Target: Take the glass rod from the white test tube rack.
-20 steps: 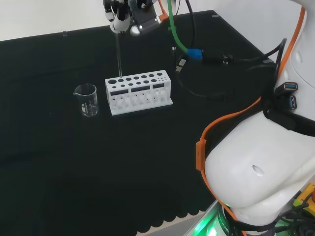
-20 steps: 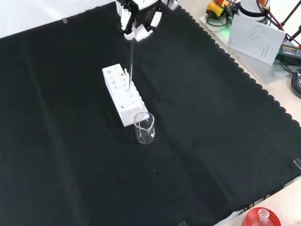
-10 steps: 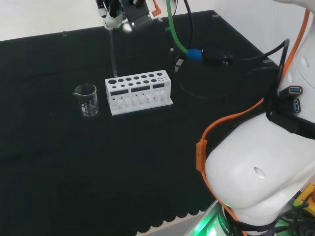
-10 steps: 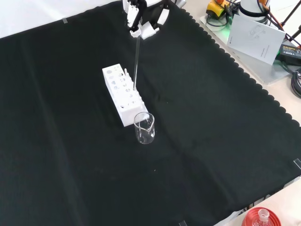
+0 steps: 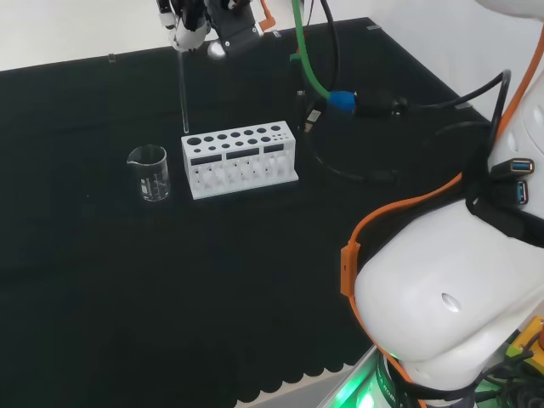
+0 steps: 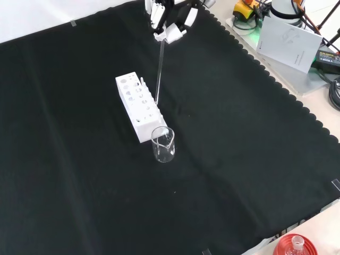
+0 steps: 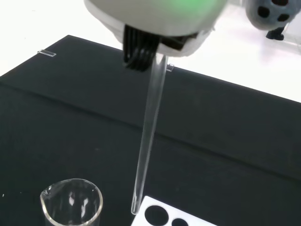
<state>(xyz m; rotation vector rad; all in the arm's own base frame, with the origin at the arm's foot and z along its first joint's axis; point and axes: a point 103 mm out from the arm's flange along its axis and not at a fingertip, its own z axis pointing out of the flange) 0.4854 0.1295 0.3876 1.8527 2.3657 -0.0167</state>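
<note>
The hand (image 5: 189, 24) hangs at the top of the head view, its fingers curled on the upper end of a clear glass rod (image 5: 183, 93). This rod (image 6: 159, 71) hangs nearly upright, its lower tip just above the end of the white test tube rack (image 5: 239, 159) nearest the beaker. In the front view the hand (image 6: 169, 21) is above the rack (image 6: 139, 108). The wrist view shows the rod (image 7: 148, 136) reaching down from the hand (image 7: 155, 19), its tip clear of the rack (image 7: 164, 217) corner and its round holes.
A clear empty glass beaker (image 5: 150, 172) stands just left of the rack in the head view; in the front view this beaker (image 6: 163, 144) sits below the rack. Cables (image 5: 340, 93) trail over the cloth right of the rack. A red stand with a flask (image 6: 295, 246) sits at the front view's lower edge.
The hand has risen and shifted left in the head view, lifting the rod out of its rack hole; the tip now hangs free above the rack's end.
</note>
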